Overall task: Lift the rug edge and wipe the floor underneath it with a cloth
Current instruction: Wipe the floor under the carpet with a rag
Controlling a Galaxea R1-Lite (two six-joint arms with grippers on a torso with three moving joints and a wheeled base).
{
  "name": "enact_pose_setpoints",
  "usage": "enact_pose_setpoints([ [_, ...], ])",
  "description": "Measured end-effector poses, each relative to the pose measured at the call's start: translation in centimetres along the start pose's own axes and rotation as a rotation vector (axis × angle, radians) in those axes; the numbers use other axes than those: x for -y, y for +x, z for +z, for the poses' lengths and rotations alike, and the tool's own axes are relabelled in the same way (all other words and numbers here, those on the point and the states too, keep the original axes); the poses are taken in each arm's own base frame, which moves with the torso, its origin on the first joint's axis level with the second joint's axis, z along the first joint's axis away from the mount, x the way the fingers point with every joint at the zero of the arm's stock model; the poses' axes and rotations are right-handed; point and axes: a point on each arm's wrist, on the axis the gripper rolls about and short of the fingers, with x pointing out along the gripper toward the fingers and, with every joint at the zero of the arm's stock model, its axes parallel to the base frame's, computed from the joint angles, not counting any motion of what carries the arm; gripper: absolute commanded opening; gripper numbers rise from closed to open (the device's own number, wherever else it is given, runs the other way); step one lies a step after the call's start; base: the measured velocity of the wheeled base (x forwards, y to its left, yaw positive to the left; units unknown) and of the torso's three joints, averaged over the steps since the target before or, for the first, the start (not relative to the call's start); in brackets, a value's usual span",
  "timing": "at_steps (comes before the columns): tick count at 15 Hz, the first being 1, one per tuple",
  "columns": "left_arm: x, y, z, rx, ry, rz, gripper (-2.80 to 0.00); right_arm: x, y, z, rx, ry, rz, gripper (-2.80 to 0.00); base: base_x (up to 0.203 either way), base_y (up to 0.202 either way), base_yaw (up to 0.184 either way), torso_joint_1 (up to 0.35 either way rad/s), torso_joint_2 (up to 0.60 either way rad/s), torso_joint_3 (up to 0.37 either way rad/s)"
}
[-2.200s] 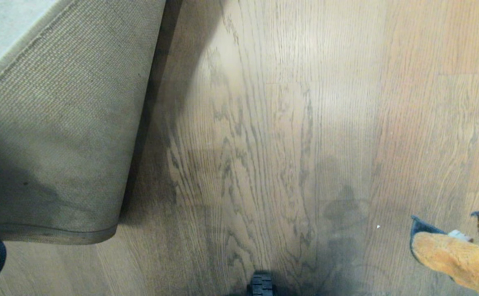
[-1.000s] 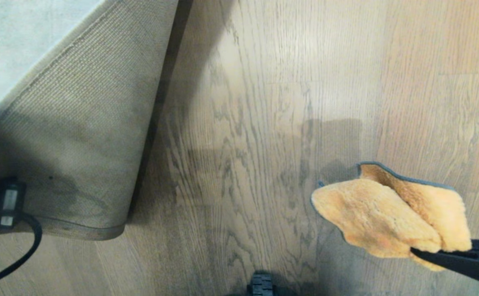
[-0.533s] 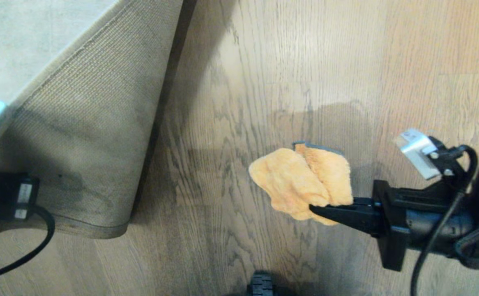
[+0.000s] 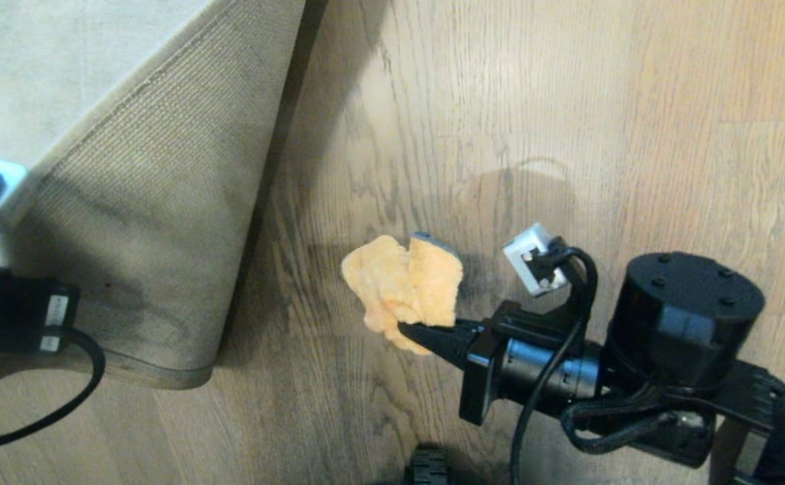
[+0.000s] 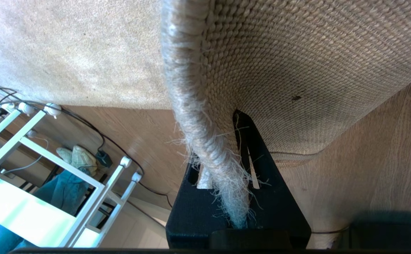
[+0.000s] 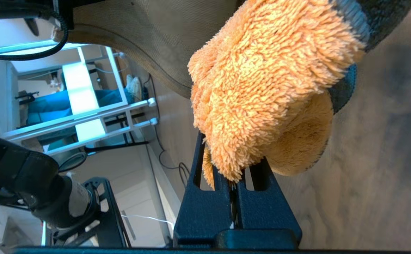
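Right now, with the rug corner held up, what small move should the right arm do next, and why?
Probably lower the right gripper until the cloth meets the floor beside the rug edge. The cloth hangs clamped above bare planks, while the left gripper holds the rug up.

In the head view a wide band of bare floor (image 4: 567,101) is lying open across the middle and the whole right part of the frame. The lifted rug edge (image 4: 150,222) is filling the left part and is blocking passage there. The cloth (image 4: 402,289), hanging from the right gripper (image 4: 426,335), is occupying the centre, near the rug's fold. The right arm is taking the lower right corner. The left gripper (image 4: 9,316) and its cable (image 4: 62,404) are standing at the left edge.
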Motion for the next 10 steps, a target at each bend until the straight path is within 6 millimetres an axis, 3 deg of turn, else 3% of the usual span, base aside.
enact_pose_setpoints([
  [5,0.1,0.2,0.0,-0.006,0.005,0.002,-2.80,-3.9,3.9,-4.2,-0.018,0.049,0.042,-2.80,0.000,0.000,0.000,0.000,0.00,0.000],
  [10,0.4,0.4,-0.1,-0.015,0.014,0.001,-2.80,-5.1,7.9,-8.1,-0.049,0.058,0.042,-2.80,0.000,0.000,0.000,0.000,0.00,0.000],
])
